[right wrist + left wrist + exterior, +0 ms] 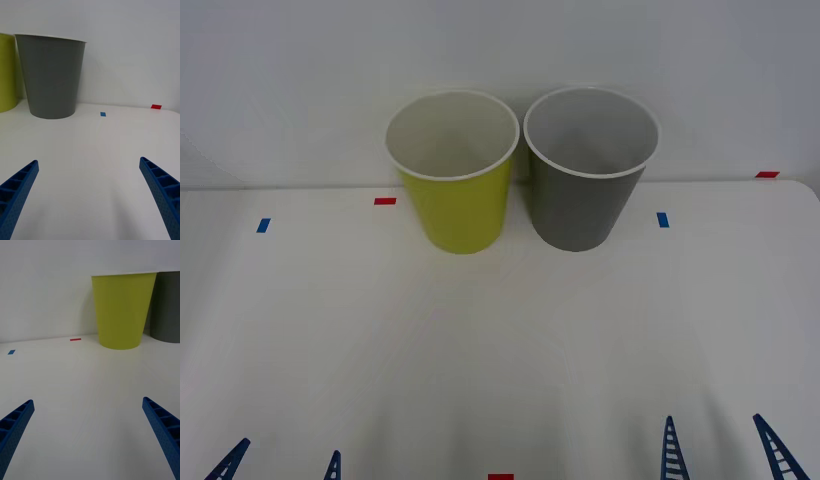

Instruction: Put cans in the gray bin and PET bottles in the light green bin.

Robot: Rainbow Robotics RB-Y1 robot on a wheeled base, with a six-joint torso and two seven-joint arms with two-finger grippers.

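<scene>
Left gripper (280,465), right gripper (725,447): low, fingers spread, empty.

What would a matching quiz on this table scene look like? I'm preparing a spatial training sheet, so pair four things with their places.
Things:
1. light green bin
2. gray bin
3. left gripper
4. right gripper

Places:
A. open, low at the table's near edge, on the robot's right
B. far side of the table, to the robot's right of its neighbour
C. open, low at the near edge, on the robot's left
D. far side of the table, to the robot's left of its neighbour

Pairs: 1-D, 2-B, 3-C, 4-A
</scene>
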